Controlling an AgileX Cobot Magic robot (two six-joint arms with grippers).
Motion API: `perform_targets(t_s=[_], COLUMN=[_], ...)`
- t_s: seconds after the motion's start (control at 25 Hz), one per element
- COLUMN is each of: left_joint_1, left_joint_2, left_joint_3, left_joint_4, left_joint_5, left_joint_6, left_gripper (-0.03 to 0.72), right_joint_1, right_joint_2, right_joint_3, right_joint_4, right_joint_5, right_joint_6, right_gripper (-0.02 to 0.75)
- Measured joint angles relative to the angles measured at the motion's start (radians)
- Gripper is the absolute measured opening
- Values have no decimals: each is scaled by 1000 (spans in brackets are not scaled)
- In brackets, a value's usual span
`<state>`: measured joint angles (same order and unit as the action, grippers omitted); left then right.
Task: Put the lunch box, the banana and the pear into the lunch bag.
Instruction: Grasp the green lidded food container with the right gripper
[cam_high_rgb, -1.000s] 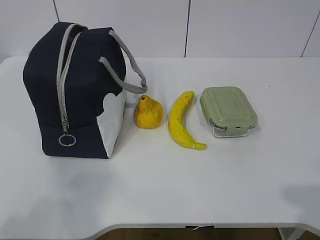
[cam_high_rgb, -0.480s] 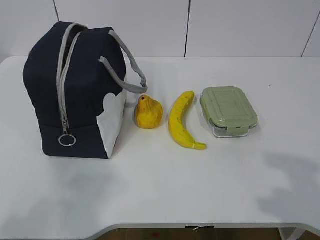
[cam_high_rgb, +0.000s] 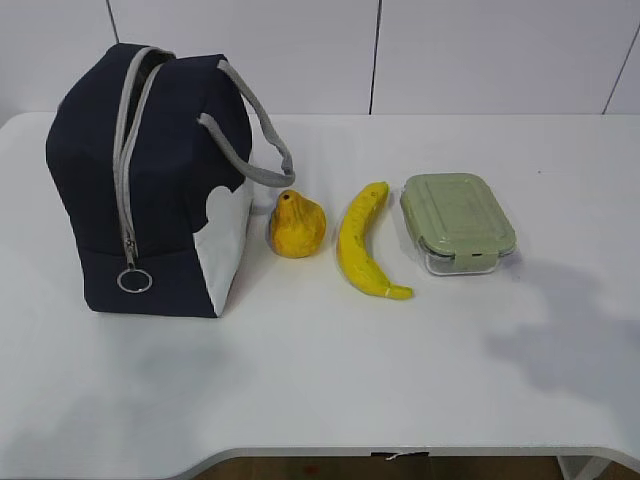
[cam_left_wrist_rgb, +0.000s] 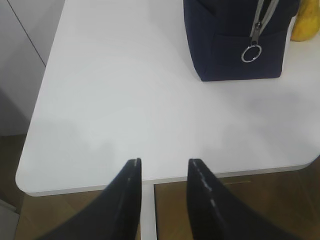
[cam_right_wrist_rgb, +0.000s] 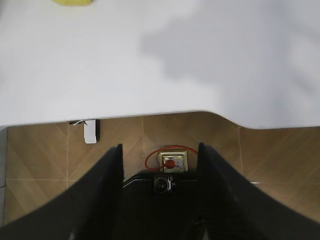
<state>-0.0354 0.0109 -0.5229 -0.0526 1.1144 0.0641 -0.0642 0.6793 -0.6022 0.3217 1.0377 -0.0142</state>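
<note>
From the exterior view, you see the lunch bag (cam_high_rgb: 150, 180) upright toward the table's (cam_high_rgb: 320, 380) left edge, its zipper (cam_high_rgb: 124, 165) run down the near face to the ring pull. Just beside it sits the pear (cam_high_rgb: 296, 225), then the banana (cam_high_rgb: 366, 243), then the lunch box (cam_high_rgb: 457, 221) near the table's middle, none touching. No arm shows here.

From the left wrist view, you have the left gripper (cam_left_wrist_rgb: 164, 167) empty, jaws parted, over the table's front left corner, with the bag's lower corner ahead.

From the right wrist view, the right gripper (cam_right_wrist_rgb: 159, 152) hangs empty, jaws well apart, off the table's front edge above the floor (cam_right_wrist_rgb: 50, 160).

The box looks rigid and probably heaviest: take it across its short sides. The banana and pear likely bruise: grip mid-body, gently. The bag is soft and may sag.
</note>
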Motion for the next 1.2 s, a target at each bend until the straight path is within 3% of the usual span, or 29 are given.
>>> perform_targets(t_s=[0.48, 1.0, 1.2], left_joint_1=[0, 0, 0], left_joint_2=[0, 0, 0], left_joint_3=[0, 0, 0], left_joint_4=[0, 0, 0], left_joint_5=[0, 0, 0], left_joint_6=[0, 0, 0], left_gripper=[237, 238, 238], right_joint_1=[0, 0, -11], right_joint_2=[415, 804, 926], right_joint_3=[-395, -783, -875], right_joint_4=[-28, -59, 26], right_joint_5=[183, 196, 197], right_joint_6=[0, -34, -126], right_gripper=[388, 357, 321])
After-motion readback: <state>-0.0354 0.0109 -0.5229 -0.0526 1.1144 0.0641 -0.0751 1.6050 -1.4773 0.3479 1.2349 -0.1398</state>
